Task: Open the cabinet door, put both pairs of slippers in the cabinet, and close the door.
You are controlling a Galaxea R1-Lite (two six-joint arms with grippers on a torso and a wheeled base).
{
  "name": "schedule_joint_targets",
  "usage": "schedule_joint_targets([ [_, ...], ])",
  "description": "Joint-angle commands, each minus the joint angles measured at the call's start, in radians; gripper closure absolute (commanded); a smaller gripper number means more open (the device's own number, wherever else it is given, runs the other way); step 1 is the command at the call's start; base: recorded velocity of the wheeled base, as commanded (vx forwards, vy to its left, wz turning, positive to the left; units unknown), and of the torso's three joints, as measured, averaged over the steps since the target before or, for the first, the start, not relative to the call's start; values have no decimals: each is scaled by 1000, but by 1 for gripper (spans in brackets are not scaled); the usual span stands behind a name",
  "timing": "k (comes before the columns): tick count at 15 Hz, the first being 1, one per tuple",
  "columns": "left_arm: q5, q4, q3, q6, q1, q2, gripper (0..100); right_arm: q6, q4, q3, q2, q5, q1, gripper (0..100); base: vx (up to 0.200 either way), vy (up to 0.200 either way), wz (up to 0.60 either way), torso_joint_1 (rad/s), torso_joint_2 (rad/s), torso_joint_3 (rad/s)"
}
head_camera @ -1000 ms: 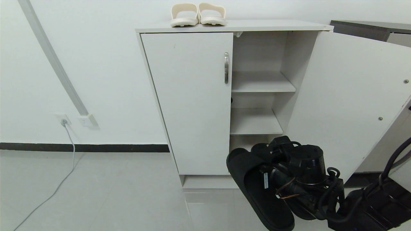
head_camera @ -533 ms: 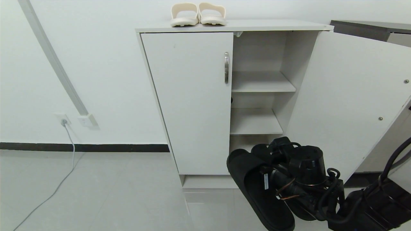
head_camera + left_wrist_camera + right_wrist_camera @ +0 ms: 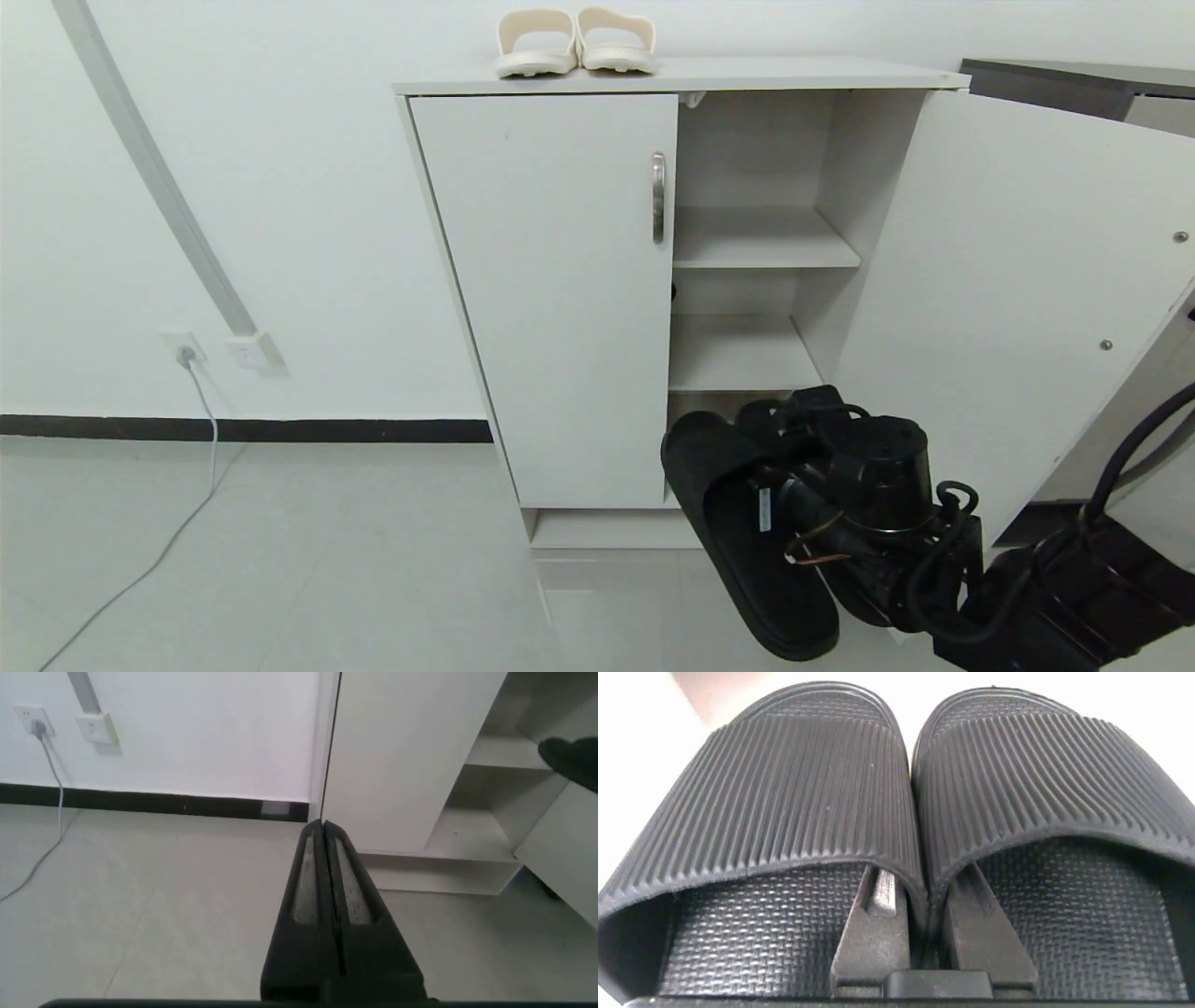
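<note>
The right gripper (image 3: 924,889) is clamped on the pair of black slippers (image 3: 738,523), its 2 fingers (image 3: 874,917) slipped under the ribbed straps and pinching the inner edges of both together. The pair hangs toes toward the cabinet (image 3: 794,75), just in front of its lowest open compartment, below the 2 bare shelves (image 3: 738,359). The right door (image 3: 1008,280) stands swung wide; the left door (image 3: 560,299) is closed. The beige slippers (image 3: 576,42) sit side by side on the cabinet top. The left gripper (image 3: 323,833) hangs over the floor (image 3: 140,905) with its fingers pressed together, holding nothing.
</note>
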Motion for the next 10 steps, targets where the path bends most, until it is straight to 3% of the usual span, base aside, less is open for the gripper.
schedule_joint_targets([
  [1,-2,-1,0,-6,0,-3,100,-3,8,-99,51,-104,9,100,0,0,0,0,0,0],
  [3,-11,1,1,-3,0,-3,100,5,76,-193,70,-251,4,100,0,0,0,0,0,0],
  [7,-11,-1,0,-1,0,-3,100,13,94,-257,120,-299,-2,100,0,0,0,0,0,0],
  [10,-11,-1,0,-5,0,-3,100,14,92,-262,130,-300,-2,100,0,-200,0,-1,1,4],
])
